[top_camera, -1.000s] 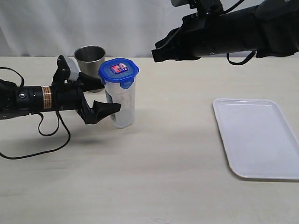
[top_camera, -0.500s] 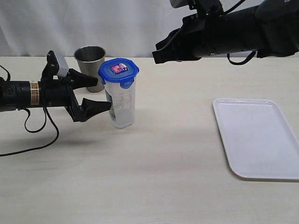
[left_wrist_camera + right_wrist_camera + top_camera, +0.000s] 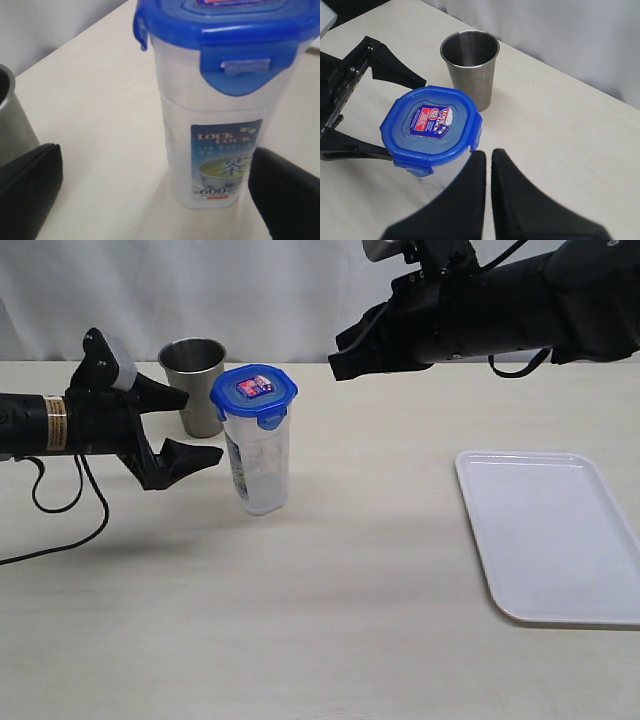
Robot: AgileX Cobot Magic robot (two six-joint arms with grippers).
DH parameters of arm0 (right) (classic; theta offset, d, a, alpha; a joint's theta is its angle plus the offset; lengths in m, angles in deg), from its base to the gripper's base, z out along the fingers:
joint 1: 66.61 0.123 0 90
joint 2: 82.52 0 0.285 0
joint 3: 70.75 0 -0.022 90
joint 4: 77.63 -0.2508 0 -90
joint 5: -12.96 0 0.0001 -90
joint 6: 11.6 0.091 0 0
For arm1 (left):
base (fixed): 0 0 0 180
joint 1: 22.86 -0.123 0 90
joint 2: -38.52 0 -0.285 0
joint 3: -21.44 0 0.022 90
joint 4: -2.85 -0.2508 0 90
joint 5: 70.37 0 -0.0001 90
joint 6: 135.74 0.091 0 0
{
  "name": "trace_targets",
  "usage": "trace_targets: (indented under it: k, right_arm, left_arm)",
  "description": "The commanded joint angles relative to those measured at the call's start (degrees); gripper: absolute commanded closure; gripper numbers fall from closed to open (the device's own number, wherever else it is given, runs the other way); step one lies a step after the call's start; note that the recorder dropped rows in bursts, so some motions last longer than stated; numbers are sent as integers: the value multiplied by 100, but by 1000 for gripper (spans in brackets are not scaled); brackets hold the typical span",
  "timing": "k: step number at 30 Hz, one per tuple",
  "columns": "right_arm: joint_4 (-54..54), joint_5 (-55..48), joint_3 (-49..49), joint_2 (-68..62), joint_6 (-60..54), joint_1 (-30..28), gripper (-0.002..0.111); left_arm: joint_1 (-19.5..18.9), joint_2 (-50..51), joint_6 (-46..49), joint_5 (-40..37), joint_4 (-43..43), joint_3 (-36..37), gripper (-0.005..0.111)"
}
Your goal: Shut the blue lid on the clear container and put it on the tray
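lid sits on container; left claw spread wide just beside it, likely to grab it for tray; right claw pinched closed above.

The blue lid sits on the clear container; steel cup far-left behind it; the tray well right.

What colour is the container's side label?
The label is mostly blue with white lettering; clearest in the left wrist view.
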Motion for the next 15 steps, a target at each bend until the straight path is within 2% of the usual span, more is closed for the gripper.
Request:
trace_targets:
  k: [1,3,10,15]
  right_arm:
    - [54,40,-11,42,17,-8,104]
    - [54,65,-11,42,17,-8,104]
    - [54,108,-11,42,86,-8,104]
    - [54,108,-11,42,86,-8,104]
  left_arm:
    - [4,-75,-128,363,-83,64,2]
    - [52,-75,-178,576,3,118,2]
    - [244,287,156,510,289,131,2]
    - [256,595,542,1267,654,111,2]
